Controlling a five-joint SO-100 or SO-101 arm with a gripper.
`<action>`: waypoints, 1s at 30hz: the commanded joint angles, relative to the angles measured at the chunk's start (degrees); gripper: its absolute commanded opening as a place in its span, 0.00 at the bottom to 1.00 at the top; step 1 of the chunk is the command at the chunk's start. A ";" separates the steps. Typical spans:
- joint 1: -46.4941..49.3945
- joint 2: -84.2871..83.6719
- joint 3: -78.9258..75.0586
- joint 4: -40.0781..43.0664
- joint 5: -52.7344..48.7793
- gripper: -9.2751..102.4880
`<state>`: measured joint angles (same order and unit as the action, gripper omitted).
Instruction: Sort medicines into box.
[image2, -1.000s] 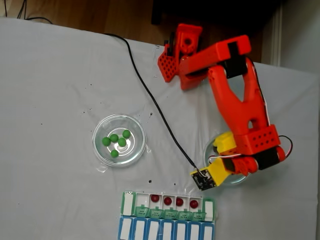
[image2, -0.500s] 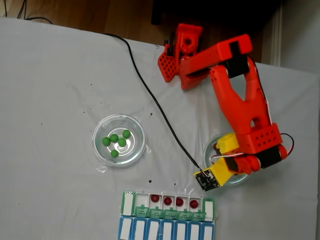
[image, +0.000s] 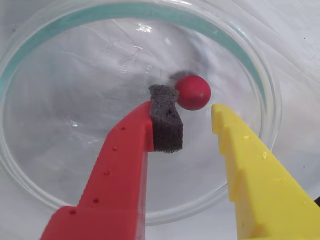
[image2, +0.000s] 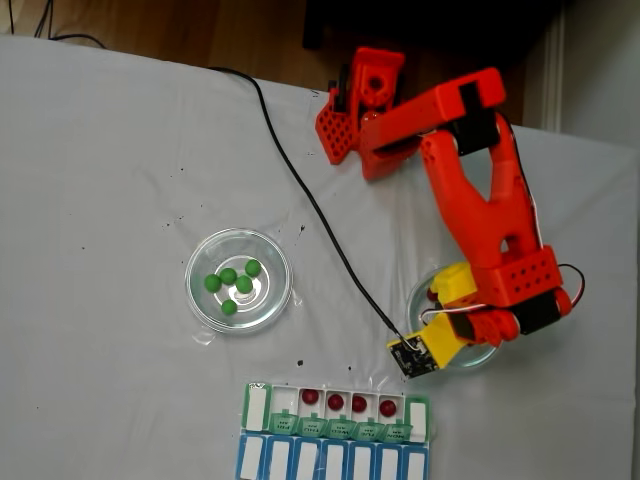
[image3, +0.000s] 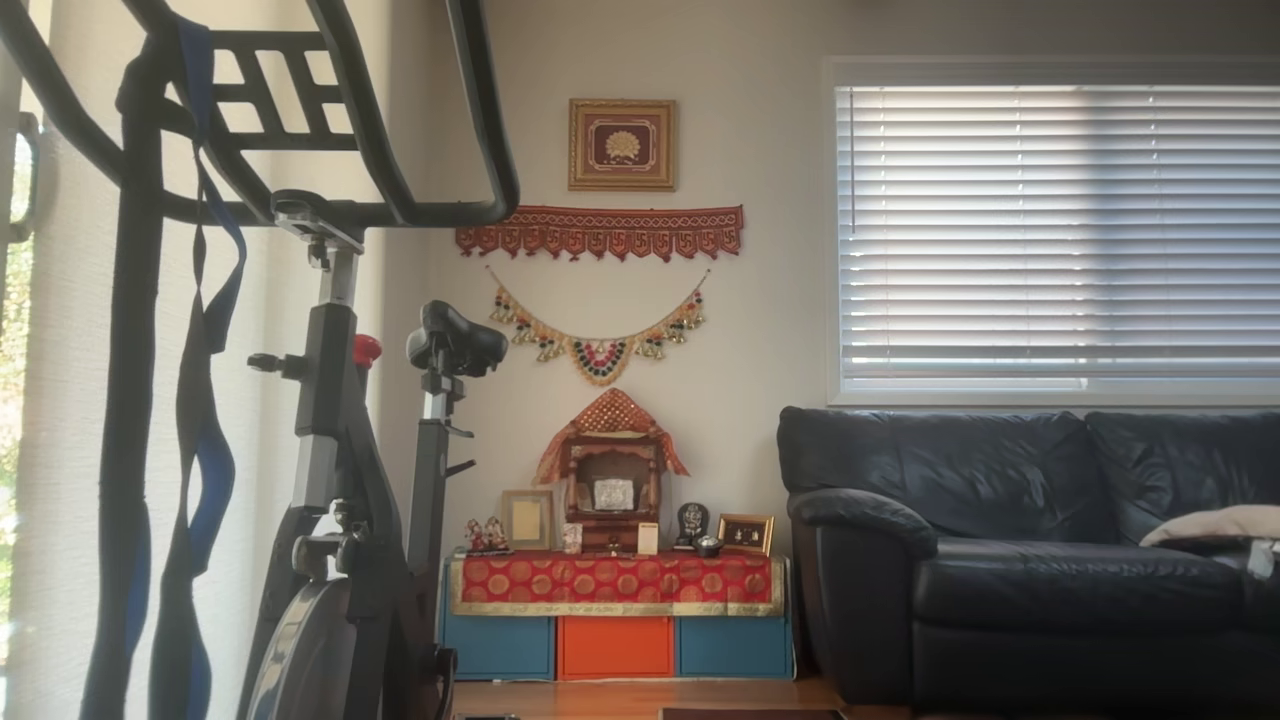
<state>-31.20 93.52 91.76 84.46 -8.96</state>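
— Reaching for the last red ball (image: 192, 92)?
— Yes. My hand (image: 190, 122) is open over it in the glass dish (image: 260, 80). I should centre it between foam pad (image: 165, 122) and yellow finger (image: 245, 160), then close gently.

White-clothed table (image2: 100, 150) bears two dishes (image2: 238, 280); box (image2: 335, 435).

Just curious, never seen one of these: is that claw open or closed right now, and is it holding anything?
Gripper: open, holding nothing; the red ball lies in the glass dish just beyond its fingertips.
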 joint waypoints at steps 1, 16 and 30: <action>-0.62 5.10 -0.79 -0.26 0.09 0.23; -0.88 6.15 0.79 -0.53 -0.44 0.29; -1.41 4.57 1.85 -1.85 0.00 0.29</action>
<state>-31.64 93.87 94.22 82.79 -8.96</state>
